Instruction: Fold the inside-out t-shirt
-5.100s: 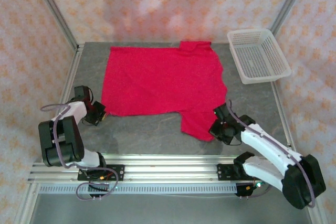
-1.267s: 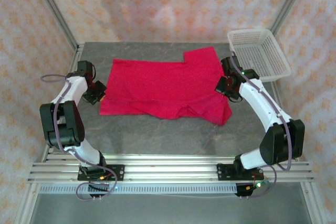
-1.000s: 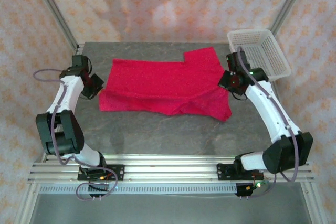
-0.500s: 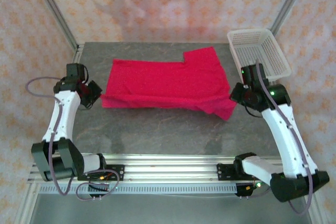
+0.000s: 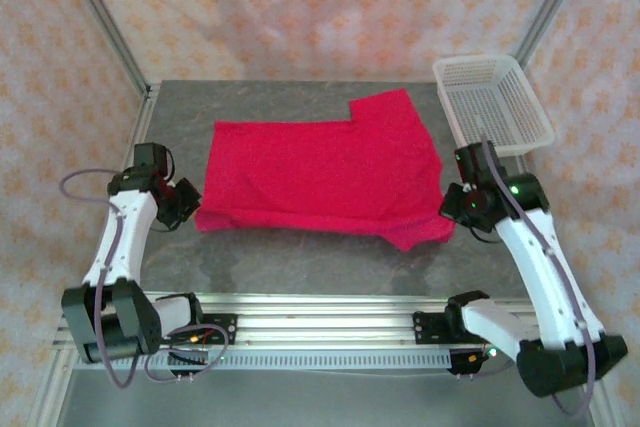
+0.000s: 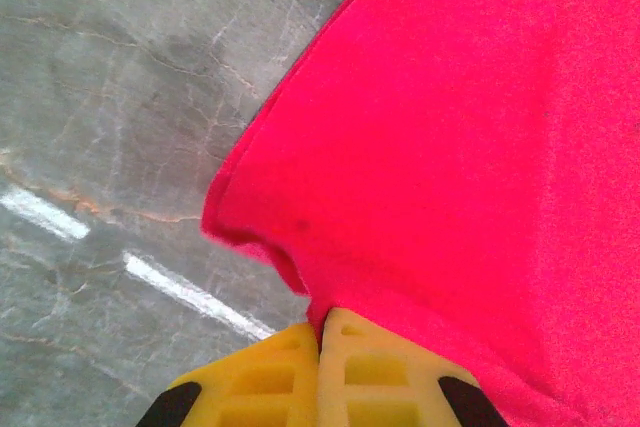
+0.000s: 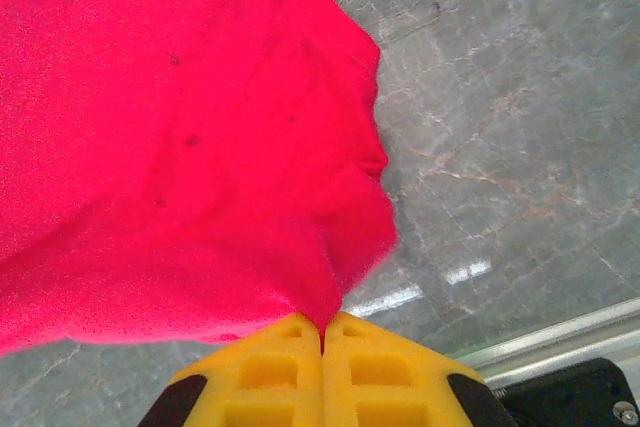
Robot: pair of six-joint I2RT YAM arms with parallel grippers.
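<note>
T-shirt (image 5: 325,172) lies on table (image 5: 300,257); basket (image 5: 493,105) back right (seemingly just apart).

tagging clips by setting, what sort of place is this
Probably a robot lab test cell: left arm and right arm bolted to an aluminium rail, patterned backdrop walls on a metal frame.

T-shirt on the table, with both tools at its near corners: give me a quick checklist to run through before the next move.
1. Left tool shut on the t-shirt edge: ok.
2. Right tool shut on the opposite corner: ok.
3. T-shirt apart from the basket: ok.
4. Bare table in front of the cloth: ok.
5. Near edge even between the tools: not ok, it bulges out near the right tool.
</note>
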